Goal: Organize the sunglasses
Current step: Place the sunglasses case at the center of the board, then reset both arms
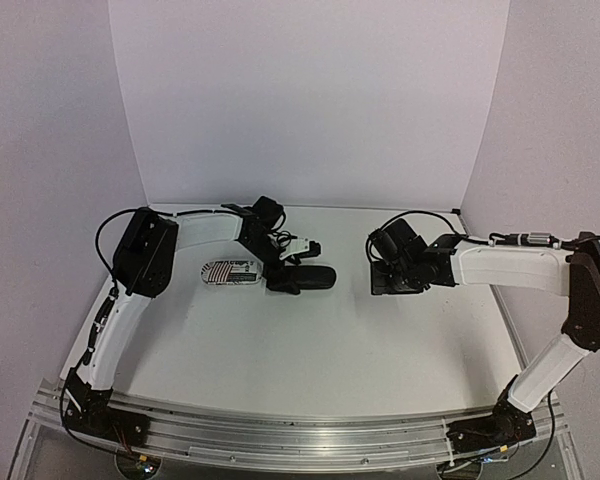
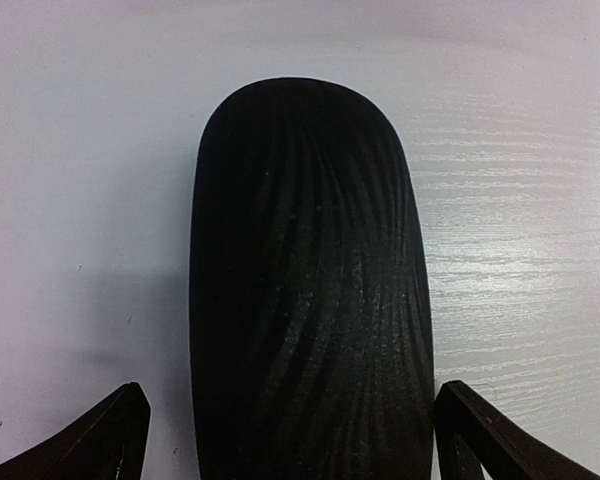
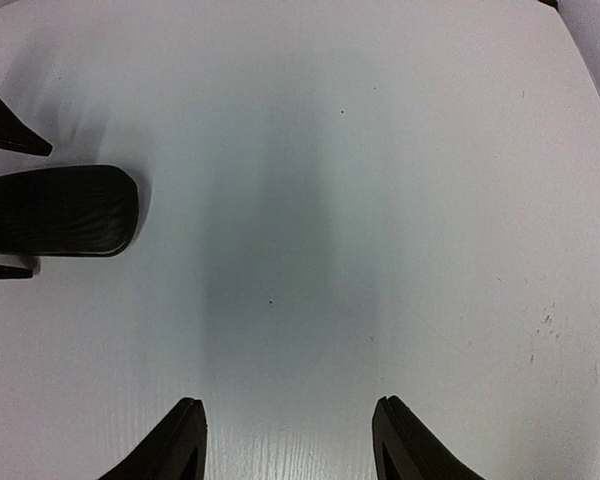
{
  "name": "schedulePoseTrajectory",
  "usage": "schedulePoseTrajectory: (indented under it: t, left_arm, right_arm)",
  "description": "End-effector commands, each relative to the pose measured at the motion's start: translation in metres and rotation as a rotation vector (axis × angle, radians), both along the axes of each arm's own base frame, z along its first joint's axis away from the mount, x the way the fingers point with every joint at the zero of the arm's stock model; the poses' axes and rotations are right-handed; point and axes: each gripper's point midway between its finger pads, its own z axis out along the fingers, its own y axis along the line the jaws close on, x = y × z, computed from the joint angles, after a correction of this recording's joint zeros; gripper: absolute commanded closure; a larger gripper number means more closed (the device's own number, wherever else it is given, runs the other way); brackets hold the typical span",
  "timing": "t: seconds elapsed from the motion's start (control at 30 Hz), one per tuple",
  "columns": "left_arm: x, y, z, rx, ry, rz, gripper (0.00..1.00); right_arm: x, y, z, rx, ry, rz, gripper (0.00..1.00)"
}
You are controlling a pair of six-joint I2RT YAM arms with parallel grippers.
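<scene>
A white striped case (image 1: 230, 271) lies on the table (image 3: 380, 200) just behind the left claw (image 2: 290, 388), on its outer side. That claw is released. Its two dark fingers (image 2: 100, 440) straddle the near end of a black oval case (image 2: 305, 280), one on each side and neither clamped on it. The ribbed case lies flat and reaches straight out ahead of the claw. Farther right, well apart from the black case's far end, the right claw (image 3: 289, 402) is also released, its fingers spread over bare table with nothing between them. From these views I cannot tell where the sunglasses are.
</scene>
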Motion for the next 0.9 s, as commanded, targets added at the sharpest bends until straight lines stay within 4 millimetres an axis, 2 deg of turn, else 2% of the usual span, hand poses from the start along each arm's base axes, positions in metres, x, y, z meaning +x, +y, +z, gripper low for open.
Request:
schedulePoseTrajectory:
  t: [0.0,0.03,0.13,0.2,0.23,0.3,0.33,0.4,0.47,0.5,0.53,0.57,0.6,0.63,0.67,0.7,0.73,0.77,0.87]
  left_arm:
    - [0.007,-0.006,0.037,-0.067,-0.049,0.021,0.0]
    - [0.009,-0.007,0.044,-0.084,-0.063,0.028,0.0]
    - [0.016,-0.012,0.089,-0.148,-0.128,0.046,0.0]
    - [0.017,-0.011,0.135,-0.201,-0.177,0.072,0.0]
    - [0.017,-0.01,0.152,-0.22,-0.195,0.082,0.0]
    - [0.006,0.0,0.207,-0.276,-0.247,0.106,0.0]
    - [0.002,0.007,0.224,-0.294,-0.252,0.139,0.0]
    - [-0.01,0.031,0.274,-0.359,-0.273,0.24,0.0]
    - [-0.009,0.075,0.304,-0.411,-0.257,0.419,0.0]
    - [-0.008,0.105,0.313,-0.433,-0.233,0.536,0.0]
    - [-0.009,0.137,0.316,-0.445,-0.209,0.663,0.0]
    - [-0.01,0.165,0.308,-0.437,-0.188,0.78,0.0]
    - [-0.01,0.199,0.305,-0.427,-0.207,0.892,0.0]
    - [-0.015,0.231,0.3,-0.419,-0.225,0.994,0.0]
    - [-0.023,0.259,0.285,-0.408,-0.232,1.09,0.0]
    - [-0.035,0.29,0.285,-0.418,-0.281,1.196,0.0]
    - [-0.048,0.312,0.282,-0.427,-0.329,1.266,0.0]
    - [-0.059,0.329,0.264,-0.406,-0.344,1.322,0.0]
    - [-0.093,0.365,0.225,-0.389,-0.329,1.44,0.0]
  right_arm:
    - [0.001,0.003,0.006,0.004,-0.013,0.007,0.41]
    - [0.002,0.003,0.007,0.002,-0.018,0.01,0.41]
    - [0.006,0.001,0.015,-0.014,-0.047,0.007,0.39]
    - [0.011,-0.002,0.024,-0.029,-0.086,0.0,0.35]
    - [0.014,-0.004,0.029,-0.035,-0.108,-0.004,0.33]
    - [0.023,-0.007,0.044,-0.016,-0.165,-0.003,0.24]
    - [0.029,-0.008,0.052,0.001,-0.198,0.001,0.17]
    - [0.039,-0.015,0.066,0.04,-0.262,0.007,0.03]
    - [0.049,-0.032,0.077,0.088,-0.324,-0.008,0.02]
    - [0.052,-0.041,0.088,0.118,-0.368,-0.016,0.02]
    - [0.054,-0.054,0.098,0.146,-0.414,-0.025,0.02]
    - [0.055,-0.069,0.108,0.169,-0.467,-0.038,0.02]
    - [0.053,-0.086,0.109,0.171,-0.5,-0.052,0.02]
    - [0.05,-0.1,0.111,0.162,-0.541,-0.06,0.02]
    - [0.045,-0.115,0.12,0.15,-0.607,-0.072,0.02]
    - [0.037,-0.131,0.126,0.139,-0.662,-0.106,0.02]
    - [0.028,-0.147,0.128,0.13,-0.707,-0.155,0.02]
    - [0.02,-0.16,0.122,0.118,-0.734,-0.18,0.02]
    - [-0.006,-0.173,0.12,0.085,-0.826,-0.142,0.02]
